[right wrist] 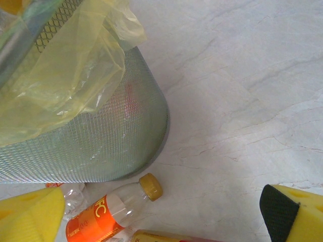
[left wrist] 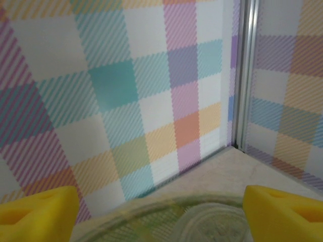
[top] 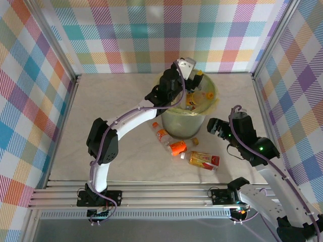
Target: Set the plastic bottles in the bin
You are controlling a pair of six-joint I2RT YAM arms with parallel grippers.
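Right gripper [right wrist: 162,212] fingers spread, empty, near orange-label bottle [right wrist: 108,212] lying beside the bin [right wrist: 101,141]; left gripper [left wrist: 161,212] fingers spread, empty, over bin rim.

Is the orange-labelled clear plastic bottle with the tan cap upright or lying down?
Lying down: the orange-labelled bottle rests lengthwise on the marbled table beside the round pale-green mesh bin.

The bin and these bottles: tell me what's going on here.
The left arm reaches over the bin, its jaws open and empty above bottles already inside. The right arm hovers beside the bin, jaws wide open, holding nothing. Three bottles lie on the table in front of the bin.
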